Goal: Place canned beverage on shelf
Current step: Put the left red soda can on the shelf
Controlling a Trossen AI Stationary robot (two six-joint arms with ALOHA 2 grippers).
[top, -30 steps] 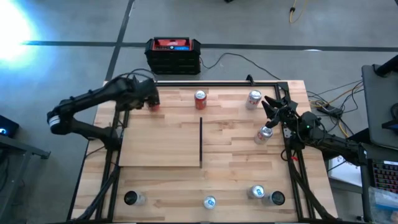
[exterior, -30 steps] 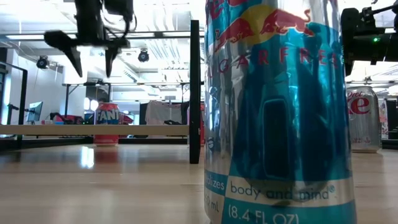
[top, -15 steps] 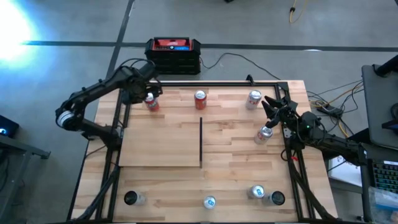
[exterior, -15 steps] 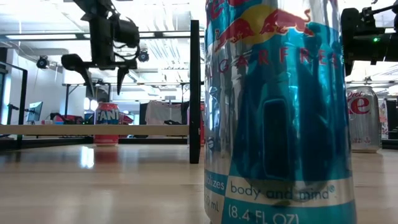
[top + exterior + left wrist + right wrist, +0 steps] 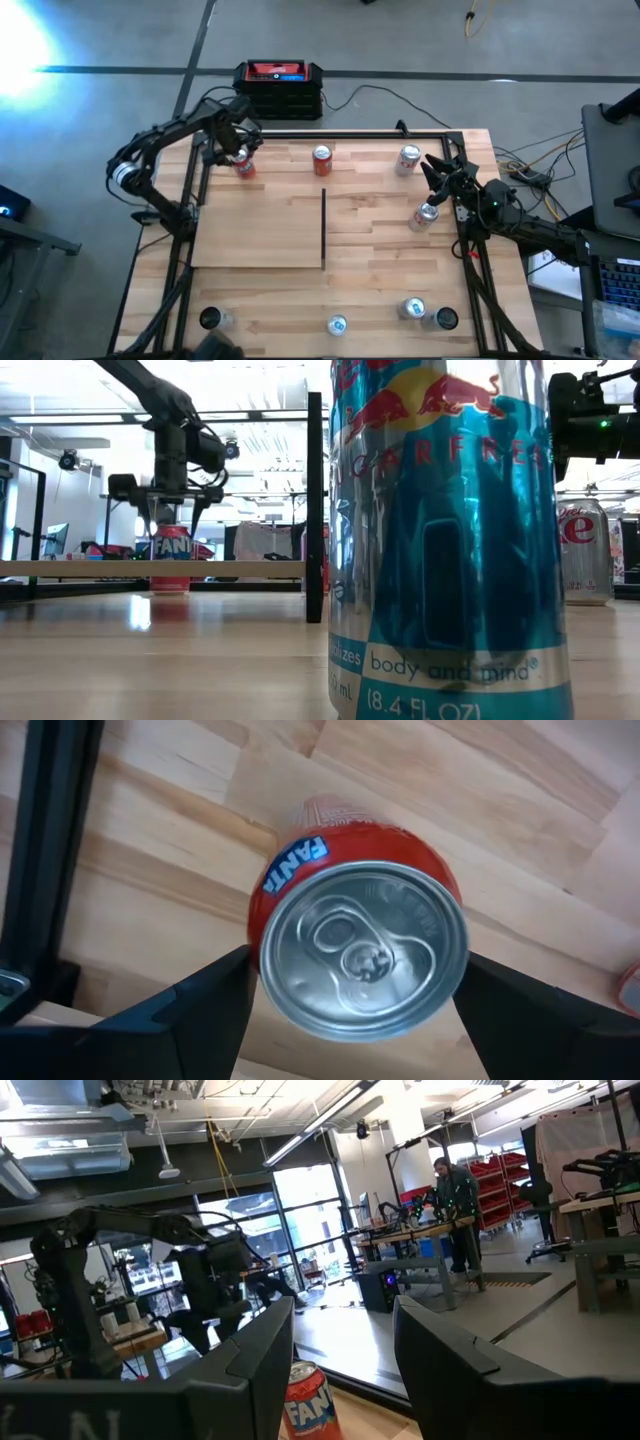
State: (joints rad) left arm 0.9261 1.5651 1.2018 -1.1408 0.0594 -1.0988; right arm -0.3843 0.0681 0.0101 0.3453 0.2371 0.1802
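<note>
Two dark arms are seen over the plank surface (image 5: 400, 270). On it lies the shelf (image 5: 260, 228), a pale board with a black upright bar along its right short edge, bare of any can.

The left arm has been drawn back and folded since a second ago, when it was stretched high across the surface's far left corner. Its left pincer (image 5: 236, 152) was then covering the red Fanta can (image 5: 243, 166); it is now poised directly above that can, beyond the shelf's far edge. In the low view the left pincer (image 5: 172, 510) has been lowered from high up until its tips flank the can's top (image 5: 171, 558). The fingers (image 5: 190, 1005) are seen spread on either side of the rim (image 5: 362, 948), apart from it; the can is not grasped.

The right arm is unchanged, waiting to the right of the shelf, its right pincer (image 5: 438, 178) part open, its tips close beside a silver can (image 5: 425, 215).

The Fanta can stands upright at the same spot, left of a second red can (image 5: 322, 160) beyond the shelf's bar.
</note>
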